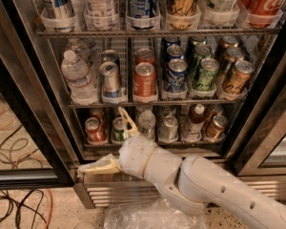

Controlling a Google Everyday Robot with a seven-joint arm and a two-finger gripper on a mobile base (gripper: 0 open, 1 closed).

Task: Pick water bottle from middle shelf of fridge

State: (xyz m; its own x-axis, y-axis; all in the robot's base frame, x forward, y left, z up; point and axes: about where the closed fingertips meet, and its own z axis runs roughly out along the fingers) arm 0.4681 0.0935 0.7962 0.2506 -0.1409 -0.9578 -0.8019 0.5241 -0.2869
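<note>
The water bottle (pixel 77 78), clear ribbed plastic with a white cap, stands at the left end of the middle shelf (pixel 148 101), next to a silver can (pixel 110 79) and an orange can (pixel 144 80). My gripper (pixel 100 140) is open and empty, in front of the lowest rack and below and a little right of the bottle. One cream finger (pixel 126 122) points up and the other (pixel 97 166) points left. The white arm (pixel 205 190) comes in from the lower right. The fridge (pixel 19 104) stands open.
Tall cans (pixel 143 4) fill the rack above. The lowest rack holds small cans, a small clear bottle (pixel 146 123) and a brown-liquid bottle (pixel 195 120). A glass door (pixel 271 137) stands at the right. Cables (pixel 14 142) lie on the floor at left, and a plastic bag (pixel 152 216) lies below the arm.
</note>
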